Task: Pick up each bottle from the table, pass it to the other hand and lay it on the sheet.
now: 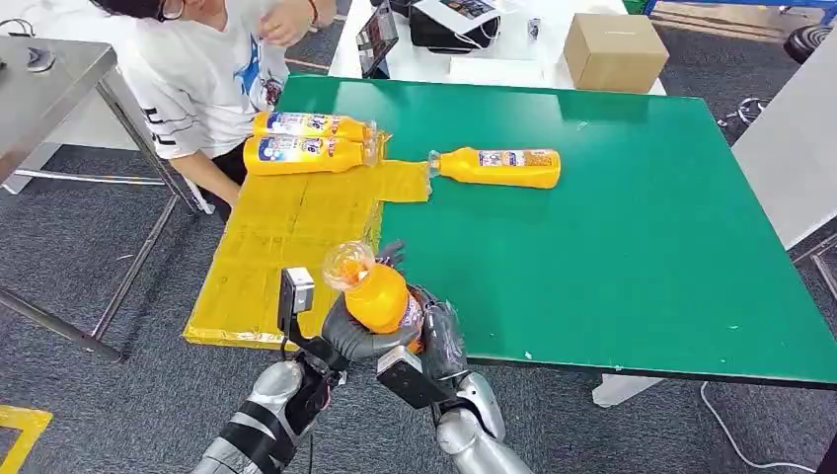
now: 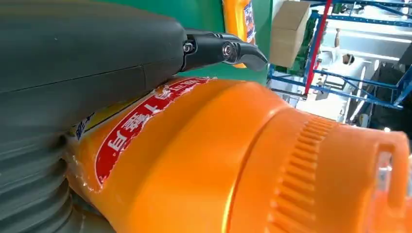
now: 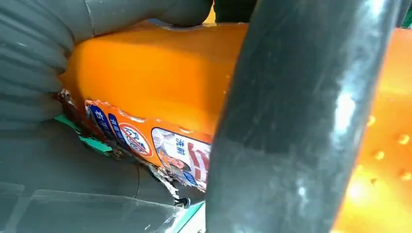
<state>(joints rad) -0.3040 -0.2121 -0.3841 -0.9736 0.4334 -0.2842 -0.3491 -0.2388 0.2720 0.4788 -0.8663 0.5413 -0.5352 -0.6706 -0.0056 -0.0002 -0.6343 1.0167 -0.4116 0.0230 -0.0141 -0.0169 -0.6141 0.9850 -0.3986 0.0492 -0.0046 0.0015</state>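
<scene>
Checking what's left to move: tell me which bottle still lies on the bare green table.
The lone bottle mid-table, its cap touching the yellow sheet. Two others lie on the sheet; a fourth is held by both robot hands.

Held bottle [image 1: 378, 294] base hidden behind robot hands; label print blurred.

The left hand [image 2: 82, 82] grips an orange bottle [image 2: 204, 160], its grey thumb lying along the bottle's side and a dark fingertip [image 2: 238, 52] reaching past the red label. The bottle's ribbed cap [image 2: 340, 179] sits at about four o'clock. Toward one o'clock lie a green table [image 2: 204, 14], a second orange bottle [image 2: 239, 19], a cardboard box [image 2: 287, 34] and blue shelving [image 2: 350, 82] (blurred).
</scene>
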